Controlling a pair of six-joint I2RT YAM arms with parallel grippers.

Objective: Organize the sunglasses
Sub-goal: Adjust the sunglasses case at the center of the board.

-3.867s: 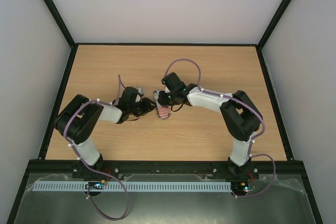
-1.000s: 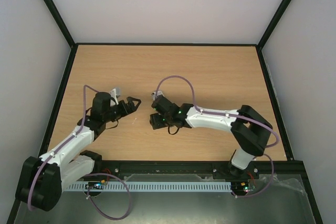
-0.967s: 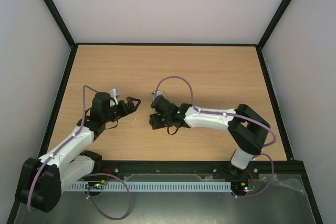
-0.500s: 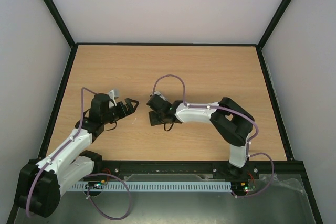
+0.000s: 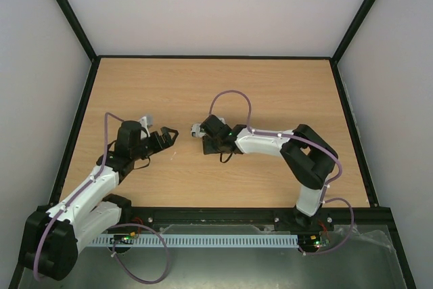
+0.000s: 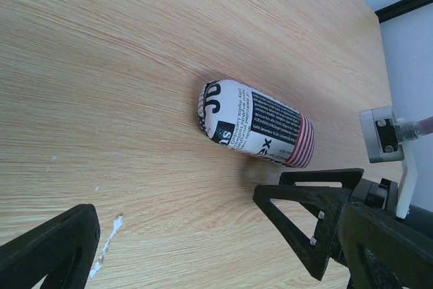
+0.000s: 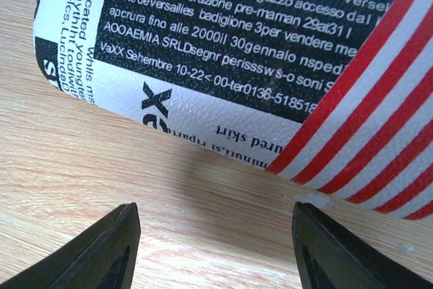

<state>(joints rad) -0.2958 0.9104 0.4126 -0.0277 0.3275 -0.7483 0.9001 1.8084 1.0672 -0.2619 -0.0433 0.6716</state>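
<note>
The sunglasses are out of view. A closed oblong case (image 6: pixel 257 123) printed with black text and red stripes lies on the wooden table (image 5: pixel 270 93). My left gripper (image 6: pixel 176 204) is open a short way in front of the case, with only bare wood between its fingers (image 6: pixel 318 208). In the top view it (image 5: pixel 169 133) points right toward the right arm. My right gripper (image 7: pixel 213 211) is open too. Its black fingertips (image 7: pixel 108 248) sit just short of the case (image 7: pixel 223 52) and touch nothing. From above, the right gripper (image 5: pixel 206 139) hides most of the case.
Black frame rails (image 5: pixel 216 57) edge the table at the back and sides. A small white chip (image 6: pixel 108 231) marks the wood near my left finger. Purple cables loop above both arms.
My right gripper has drawn back from the near side and shifted slightly right and away. The left arm has barely moved. Both grippers keep the same opening.
</note>
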